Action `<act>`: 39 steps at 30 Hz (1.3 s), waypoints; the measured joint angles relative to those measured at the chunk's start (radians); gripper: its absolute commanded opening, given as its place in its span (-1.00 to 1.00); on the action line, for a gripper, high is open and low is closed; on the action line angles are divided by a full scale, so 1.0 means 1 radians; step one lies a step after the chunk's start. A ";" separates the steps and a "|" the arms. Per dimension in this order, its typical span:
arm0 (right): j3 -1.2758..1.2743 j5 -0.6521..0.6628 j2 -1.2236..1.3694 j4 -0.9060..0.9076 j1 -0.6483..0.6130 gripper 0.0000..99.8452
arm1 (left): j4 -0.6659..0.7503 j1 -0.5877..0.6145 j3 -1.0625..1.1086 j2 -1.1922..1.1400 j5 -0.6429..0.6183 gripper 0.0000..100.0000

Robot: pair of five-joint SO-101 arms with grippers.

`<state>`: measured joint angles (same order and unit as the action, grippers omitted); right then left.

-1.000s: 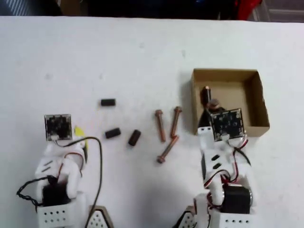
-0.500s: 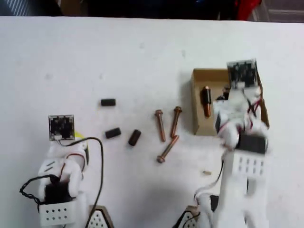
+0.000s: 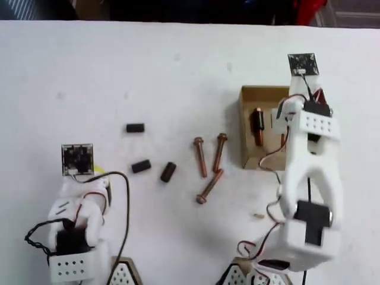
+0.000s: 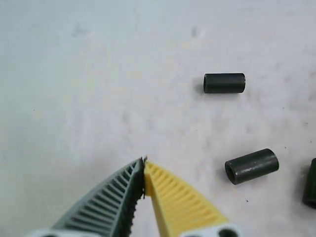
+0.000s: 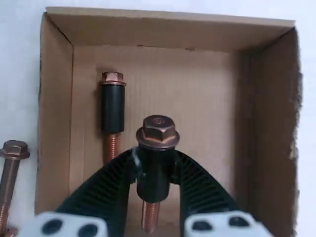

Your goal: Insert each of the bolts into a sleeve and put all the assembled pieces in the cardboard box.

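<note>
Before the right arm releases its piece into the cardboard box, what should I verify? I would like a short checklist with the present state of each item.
1. Grip: right tool shut on the held piece: ok.
2. Assembly: it looks complete, head at one end, thread out the other: ok.
3. Position: held piece over the cardboard box floor: ok.
4. Landing spot: first assembled piece lies beside, apart: ok.
5. Height above the floor: cannot tell.
6. Other arm: left tool shut, over the table near the loose sleeves: ok.
</note>
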<state>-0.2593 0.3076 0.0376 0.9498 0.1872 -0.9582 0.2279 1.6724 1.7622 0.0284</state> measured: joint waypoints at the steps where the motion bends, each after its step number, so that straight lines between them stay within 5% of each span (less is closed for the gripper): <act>1: 0.023 0.000 0.040 0.000 0.000 -0.96 | 0.000 0.000 0.002 0.000 0.000 -0.95; 11: 0.218 0.000 0.318 -0.002 -0.057 -0.96 | 0.000 0.000 0.017 0.000 0.000 -0.95; 20: 0.269 -0.002 0.400 -0.002 -0.121 -0.66 | 0.000 0.000 0.017 0.000 0.000 -0.95; 31: 0.269 -0.002 0.382 0.031 -0.130 -0.66 | 0.000 0.000 0.017 0.000 0.000 -0.95; 39: 0.269 -0.002 0.066 0.192 -0.195 -0.66 | 0.031 0.000 0.025 0.000 0.000 -0.95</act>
<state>0.0092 0.3061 0.1036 1.1416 -0.0077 -0.9275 0.2279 1.6970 1.7622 0.0284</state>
